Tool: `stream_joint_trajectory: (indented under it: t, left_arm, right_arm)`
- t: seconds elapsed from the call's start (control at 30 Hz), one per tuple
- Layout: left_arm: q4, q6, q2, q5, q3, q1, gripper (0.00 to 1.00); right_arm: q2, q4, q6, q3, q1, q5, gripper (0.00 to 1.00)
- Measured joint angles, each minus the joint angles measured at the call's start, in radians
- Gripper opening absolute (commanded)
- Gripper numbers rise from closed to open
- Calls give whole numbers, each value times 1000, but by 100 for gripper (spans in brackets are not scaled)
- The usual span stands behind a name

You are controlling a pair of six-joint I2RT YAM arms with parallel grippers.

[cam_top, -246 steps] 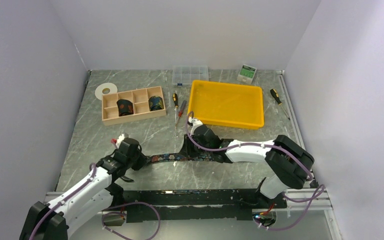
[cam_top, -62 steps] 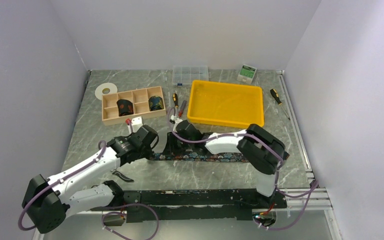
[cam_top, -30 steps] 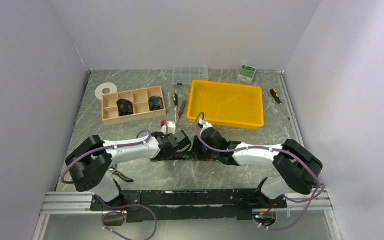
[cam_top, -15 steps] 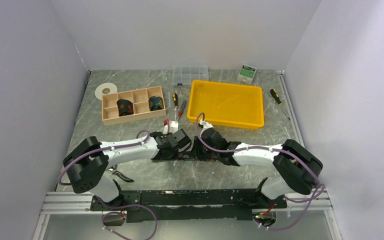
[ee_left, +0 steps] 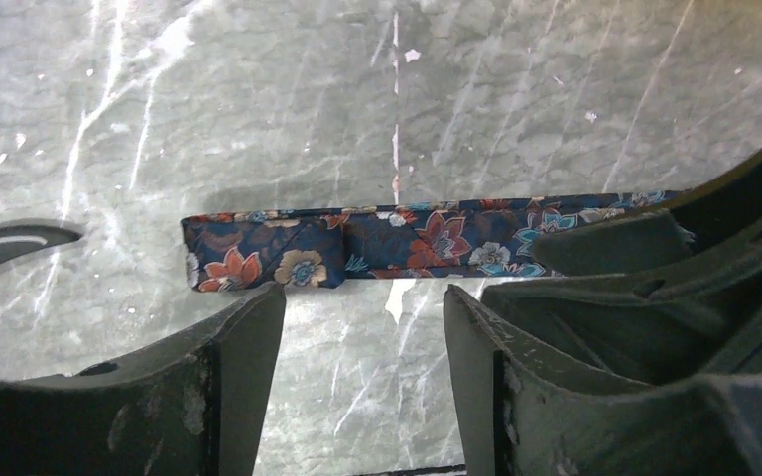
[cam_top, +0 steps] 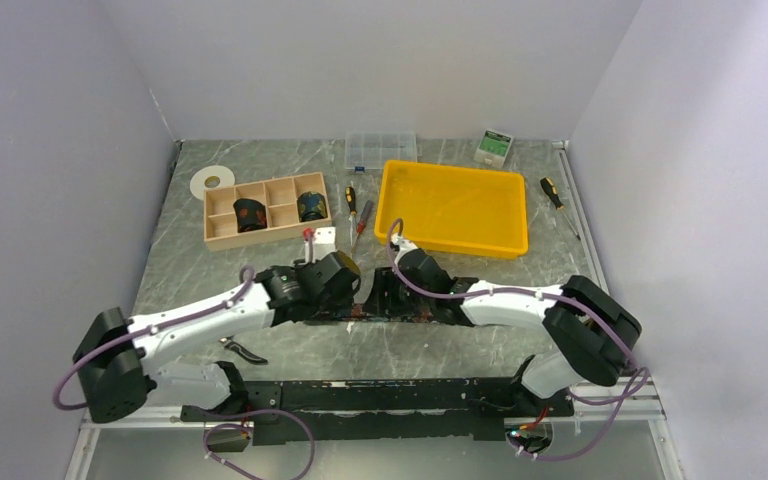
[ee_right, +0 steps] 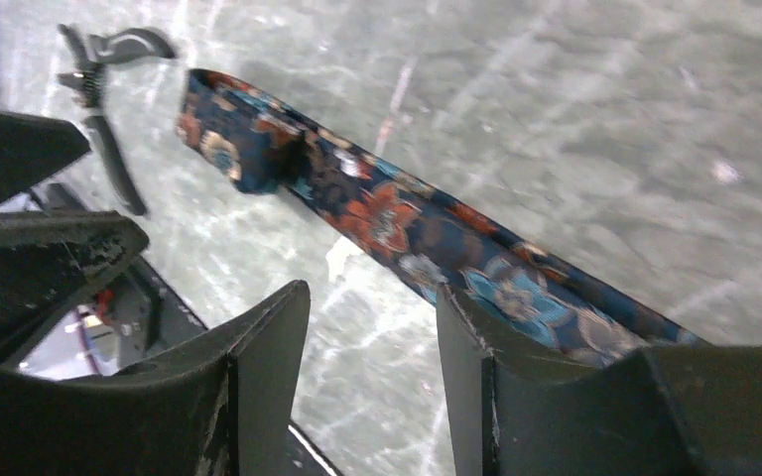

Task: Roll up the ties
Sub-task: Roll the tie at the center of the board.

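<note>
We see a grey marble table [cam_top: 210,290] with both arms reaching in over its near middle, their wrists almost meeting. Toward the back right sits a yellow tray [cam_top: 455,205], and to the back left a wooden organizer [cam_top: 260,236] with two rolled ties [cam_top: 250,214] standing in separate compartments, one near the middle of the box and one at its right end. The flat tie [ee_left: 427,238] lies stretched left to right on the table under the two wrists; its left end is folded over on itself once and lies flat. The left gripper [ee_left: 362,297] hangs just on the near side of that folded end, its fingers [ee_left: 248,337] spread apart with only bare table between them. The right gripper [ee_right: 372,297] is also spread wide and holds nothing; from its own camera we see the tie run slantwise past the fingertips and disappear behind its right-hand finger [ee_right: 516,397], and we cannot tell whether that finger touches the cloth. Behind the tray stands a clear compartment box [cam_top: 381,149], and a white tape roll [cam_top: 212,180] lies at the back left. Black-handled pliers [cam_top: 240,348] lie near the left arm's base. Two screwdrivers [cam_top: 351,200] lie between organizer and tray, another [cam_top: 552,194] lies right of the tray, and a small green-and-white box [cam_top: 494,146] sits at the back right.
</note>
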Motion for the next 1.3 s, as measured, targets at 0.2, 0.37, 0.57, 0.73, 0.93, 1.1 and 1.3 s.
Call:
stream_joint_trajectory:
  t: [0.2, 0.37, 0.57, 0.73, 0.93, 1.1, 1.3]
  left_arm:
    - [35, -31, -199, -9, -151, 136, 69]
    - [135, -29, -430, 69, -336, 351, 70]
    - [233, -30, -534, 219, -447, 475, 71]
    - [321, -29, -509, 328, -520, 538, 70]
    - [401, -29, -483, 426, -578, 596, 70]
    - [422, -29, -490, 466, -585, 615, 70]
    - [422, -21, -515, 486, -597, 630, 70]
  right_arm:
    - [116, 34, 48, 126, 12, -103, 58]
    - [222, 58, 96, 216, 19, -158, 55]
    - [319, 68, 150, 272, 22, -194, 50]
    - [373, 69, 180, 299, 23, -211, 42]
    - [422, 77, 203, 340, 29, -219, 33]
    - [459, 98, 222, 365, 38, -235, 24]
    - [484, 127, 240, 364, 42, -241, 15]
